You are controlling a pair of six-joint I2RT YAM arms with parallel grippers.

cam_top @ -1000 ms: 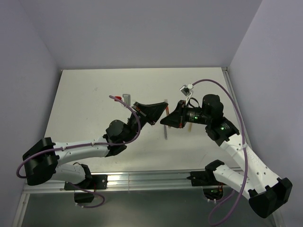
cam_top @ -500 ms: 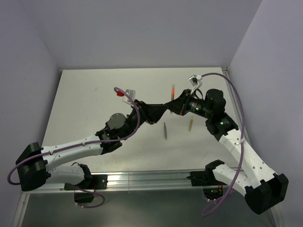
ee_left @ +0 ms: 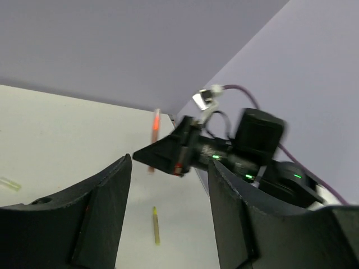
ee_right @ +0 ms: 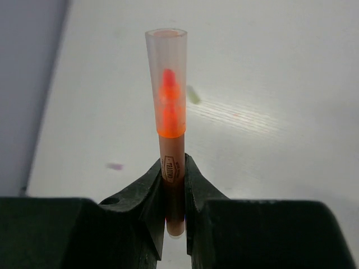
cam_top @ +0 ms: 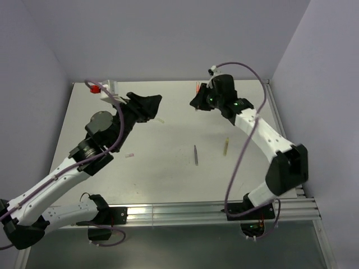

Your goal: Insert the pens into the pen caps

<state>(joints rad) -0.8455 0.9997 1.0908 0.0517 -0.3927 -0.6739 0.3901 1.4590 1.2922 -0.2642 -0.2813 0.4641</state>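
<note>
two arms up over the white table (cam_top: 168,179).

right gripper (ee_right: 174,165): clenched on the orange-red pen (ee_right: 171,148), pads pinching the lower barrel. pen stands upright in the wrist view, its butt end showing just below the pads. a translucent cap (ee_right: 166,61) sits over the pen's tip; the orange nib shows through it, and the cap's lower edge meets the barrel. from above, this gripper is out at the far side of the table, close to the back wall, right of centre.

left gripper (cam_top: 156,102): released, fingers spread, nothing between them in its wrist view. raised over the far left part of the table, pointing across at the right gripper, well apart from it.

loose on the table:
- dark pen (cam_top: 196,154), mid-table, lying roughly near-to-far.
- yellow-green pen (cam_top: 226,145), to its right, near but not touching, about parallel.
- cream cap (cam_top: 161,120), just below the left gripper in the top view, lying flat.
- lilac cap (cam_top: 130,155), left of centre, beside the left forearm, well apart from both pens.

neither loose pen has a cap on it.
</note>
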